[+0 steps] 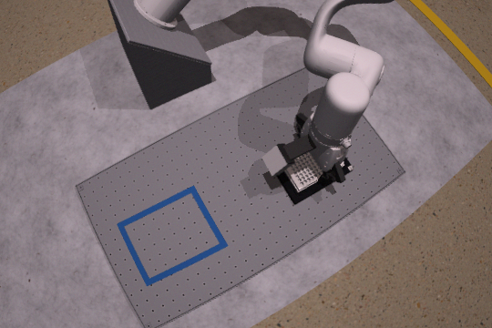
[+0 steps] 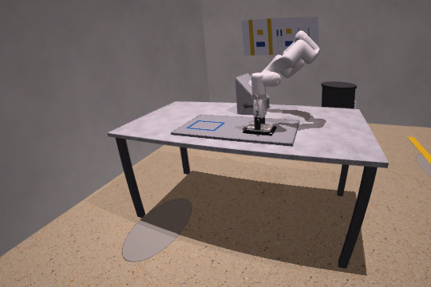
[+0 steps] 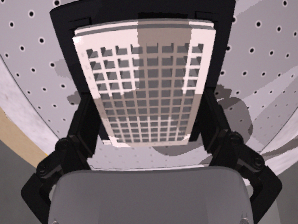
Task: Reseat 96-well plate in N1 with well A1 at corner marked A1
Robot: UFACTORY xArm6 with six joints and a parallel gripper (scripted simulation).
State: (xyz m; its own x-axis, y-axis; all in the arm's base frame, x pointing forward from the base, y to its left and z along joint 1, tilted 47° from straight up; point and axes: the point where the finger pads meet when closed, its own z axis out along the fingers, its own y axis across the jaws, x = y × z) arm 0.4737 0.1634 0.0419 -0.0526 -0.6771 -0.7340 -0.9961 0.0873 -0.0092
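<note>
— One plate (image 3: 145, 88) is all I am dealing with here, and it is lying directly below my gripper (image 3: 147, 103), down in the black nest (image 3: 143, 4).

— Are you gripping it?

— No. My fingers are standing fully apart, one on each long side of the plate, and I am holding nothing. They are flanking it closely, but I cannot tell whether the pads are brushing its walls.

— How are you expecting it to handle?

— I am judging it to be light, stiff moulded plastic: it should not sag or flex between the pads, but its smooth side walls are probably slippery, and a thin skirt could crack under a hard squeeze. Being so light, it could also tip or skid if I nudge one edge.

— So where are you taking hold?

— I am favouring the two long side walls, near their middle, with the pads low on the body and level, so it is lifting flat without snagging the nest's raised edges.

— And the cut corner?

— I am not making it out from here; the corners are too small to read.

— The blue outline (image 1: 172, 234)?

— It is lying well off to one side of my hand.
</note>
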